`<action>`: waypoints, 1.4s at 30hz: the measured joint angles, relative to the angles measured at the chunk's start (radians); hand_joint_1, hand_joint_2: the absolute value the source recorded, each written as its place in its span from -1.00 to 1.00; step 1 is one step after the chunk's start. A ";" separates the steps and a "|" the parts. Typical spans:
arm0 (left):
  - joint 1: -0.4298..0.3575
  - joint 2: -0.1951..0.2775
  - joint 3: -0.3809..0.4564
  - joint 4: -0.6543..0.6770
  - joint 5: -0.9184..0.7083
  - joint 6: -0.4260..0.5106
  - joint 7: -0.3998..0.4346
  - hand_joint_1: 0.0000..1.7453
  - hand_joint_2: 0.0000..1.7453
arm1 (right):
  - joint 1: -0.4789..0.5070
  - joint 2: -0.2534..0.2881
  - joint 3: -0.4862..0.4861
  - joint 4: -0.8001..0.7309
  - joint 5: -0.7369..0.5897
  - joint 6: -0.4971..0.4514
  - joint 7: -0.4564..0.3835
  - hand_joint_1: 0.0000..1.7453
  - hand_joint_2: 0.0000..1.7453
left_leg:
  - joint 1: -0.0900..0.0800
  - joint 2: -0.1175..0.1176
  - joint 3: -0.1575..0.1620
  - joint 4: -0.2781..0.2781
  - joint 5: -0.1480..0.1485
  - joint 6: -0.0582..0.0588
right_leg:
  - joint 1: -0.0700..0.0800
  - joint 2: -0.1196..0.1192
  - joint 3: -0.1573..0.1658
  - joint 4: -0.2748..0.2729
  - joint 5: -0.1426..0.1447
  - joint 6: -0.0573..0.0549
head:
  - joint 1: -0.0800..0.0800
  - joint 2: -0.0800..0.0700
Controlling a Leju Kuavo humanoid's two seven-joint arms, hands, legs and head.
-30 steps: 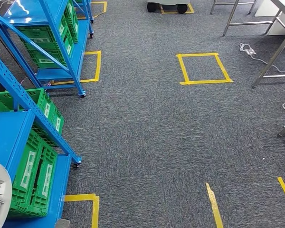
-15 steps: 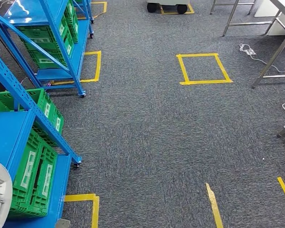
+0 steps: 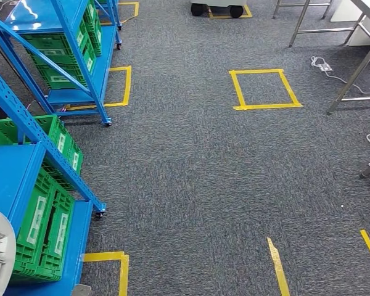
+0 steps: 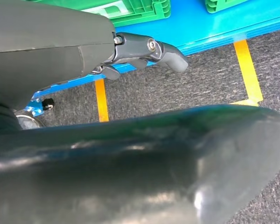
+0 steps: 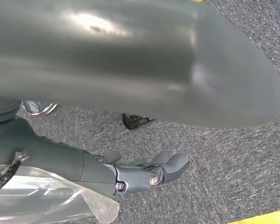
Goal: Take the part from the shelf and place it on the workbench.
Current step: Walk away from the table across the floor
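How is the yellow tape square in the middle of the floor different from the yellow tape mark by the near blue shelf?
The yellow tape square is a closed outline with all four sides showing, out on open carpet away from any rack. The tape mark by the near blue shelf shows just a corner, two strips meeting, and its horizontal strip runs up against the near blue shelf. Both are flat yellow tape on the same grey carpet.
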 joint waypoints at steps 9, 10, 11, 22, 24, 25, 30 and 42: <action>0.000 0.000 0.000 0.000 0.000 0.000 0.000 -1.00 -1.00 | 0.000 0.000 0.000 0.000 0.000 0.000 0.000 -1.00 -1.00 | 0.000 0.000 0.000 0.000 0.000 0.000 | 0.000 0.000 0.000 0.000 0.000 0.000 | 0.000 0.000; 0.000 0.000 0.000 0.000 0.000 0.000 0.000 -1.00 -1.00 | 0.000 0.000 0.000 0.000 0.000 0.000 0.000 -1.00 -1.00 | 0.000 0.000 0.000 0.000 0.000 0.000 | 0.000 0.000 0.000 0.000 0.000 0.000 | 0.000 0.000; 0.000 0.000 0.000 0.000 0.000 0.000 0.000 -1.00 -1.00 | 0.000 0.000 0.000 0.000 0.000 0.000 0.000 -1.00 -1.00 | 0.000 0.000 0.000 0.000 0.000 0.000 | 0.000 0.000 0.000 0.000 0.000 0.000 | 0.000 0.000; 0.000 0.000 0.000 0.000 0.000 0.000 0.000 -1.00 -1.00 | 0.000 0.000 0.000 0.000 0.000 0.000 0.000 -1.00 -1.00 | 0.000 0.000 0.000 0.000 0.000 0.000 | 0.000 0.000 0.000 0.000 0.000 0.000 | 0.000 0.000; 0.000 0.000 0.000 0.000 0.000 0.000 0.000 -1.00 -1.00 | 0.000 0.000 0.000 0.000 0.000 0.000 0.000 -1.00 -1.00 | 0.000 0.000 0.000 0.000 0.000 0.000 | 0.000 0.000 0.000 0.000 0.000 0.000 | 0.000 0.000; 0.000 0.000 0.000 0.000 0.000 0.000 0.000 -1.00 -1.00 | 0.000 0.000 0.000 0.000 0.000 0.000 0.000 -1.00 -1.00 | 0.000 0.000 0.000 0.000 0.000 0.000 | 0.000 0.000 0.000 0.000 0.000 0.000 | 0.000 0.000; 0.000 0.000 0.000 0.000 0.000 0.001 0.000 -1.00 -1.00 | 0.000 0.000 0.000 0.000 0.010 -0.001 0.000 -1.00 -1.00 | -0.002 0.000 0.000 0.002 -0.001 0.003 | -0.001 0.000 0.000 -0.002 0.001 0.003 | 0.000 0.000; -0.011 0.000 0.006 0.024 -0.007 0.031 -0.002 -1.00 -1.00 | -0.013 0.000 -0.005 0.000 0.107 0.008 -0.011 -1.00 -1.00 | 0.003 -0.051 0.028 -0.036 0.008 0.020 | -0.004 0.017 -0.110 0.137 -0.005 0.013 | 0.005 0.000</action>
